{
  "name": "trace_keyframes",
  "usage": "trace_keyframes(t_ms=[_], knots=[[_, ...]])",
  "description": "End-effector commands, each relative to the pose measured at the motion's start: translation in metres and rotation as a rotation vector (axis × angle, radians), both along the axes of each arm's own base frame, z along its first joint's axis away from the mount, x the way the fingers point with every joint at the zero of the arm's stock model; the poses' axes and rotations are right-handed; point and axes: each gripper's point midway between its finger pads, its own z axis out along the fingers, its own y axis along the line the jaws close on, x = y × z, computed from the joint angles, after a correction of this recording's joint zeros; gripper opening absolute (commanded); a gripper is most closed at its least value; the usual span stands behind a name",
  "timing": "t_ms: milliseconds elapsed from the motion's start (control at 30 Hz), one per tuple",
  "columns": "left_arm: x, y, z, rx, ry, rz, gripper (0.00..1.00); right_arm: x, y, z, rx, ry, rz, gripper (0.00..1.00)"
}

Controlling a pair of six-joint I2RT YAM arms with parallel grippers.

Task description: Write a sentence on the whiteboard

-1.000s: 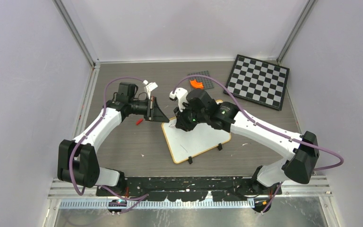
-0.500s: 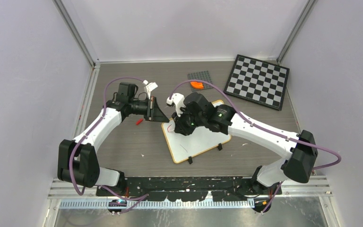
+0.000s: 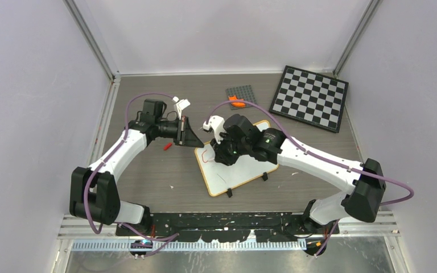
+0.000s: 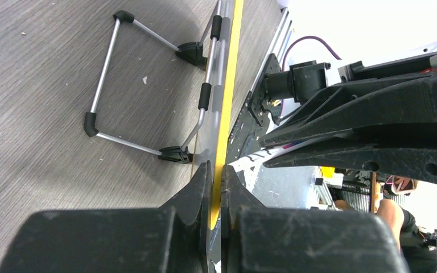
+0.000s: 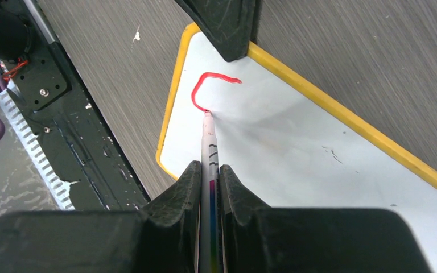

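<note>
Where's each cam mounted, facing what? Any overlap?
Top external: above and behind the bases, looking down; both arms and the whiteboard show.
Left wrist: looks along the left end effector, clamped on the whiteboard's edge.
Right wrist: looks down the right end effector and marker at the red stroke.
Shared: the whiteboard, in all three.

One whiteboard (image 3: 240, 173), one marker (image 5: 209, 142), one chequerboard (image 3: 310, 98).

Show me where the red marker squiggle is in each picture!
Top external: the curved red marker stroke is near the white board's left corner.
Left wrist: not visible; the board is edge-on.
Right wrist: upper middle, at the white pen tip.
Shared landmark: the board's thin yellow-orange frame.
</note>
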Motion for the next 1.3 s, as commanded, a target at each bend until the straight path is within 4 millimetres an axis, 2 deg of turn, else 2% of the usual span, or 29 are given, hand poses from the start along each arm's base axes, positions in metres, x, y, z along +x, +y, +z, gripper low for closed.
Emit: trace_keyframes(t_ms=[0,267,633,900,1267], knots=[[0.007,0.003,-0.004,0.027,-0.005,0.029,0.0,0.009,-0.01,0.025,0.025,-0.086,-0.035,0.0],[0.007,0.003,-0.004,0.027,-0.008,0.026,0.0,0.002,-0.011,0.049,0.068,-0.087,-0.012,0.0],[0.006,0.003,-0.004,0.024,-0.009,0.023,0.0,0.019,-0.007,0.049,0.061,-0.134,-0.066,0.0],[0.006,0.002,-0.004,0.021,-0.009,0.021,0.0,0.026,0.0,0.039,0.049,-0.134,-0.072,0.0],[0.006,0.002,-0.005,0.022,-0.009,0.02,0.0,0.016,0.002,0.02,0.026,-0.081,-0.031,0.0]])
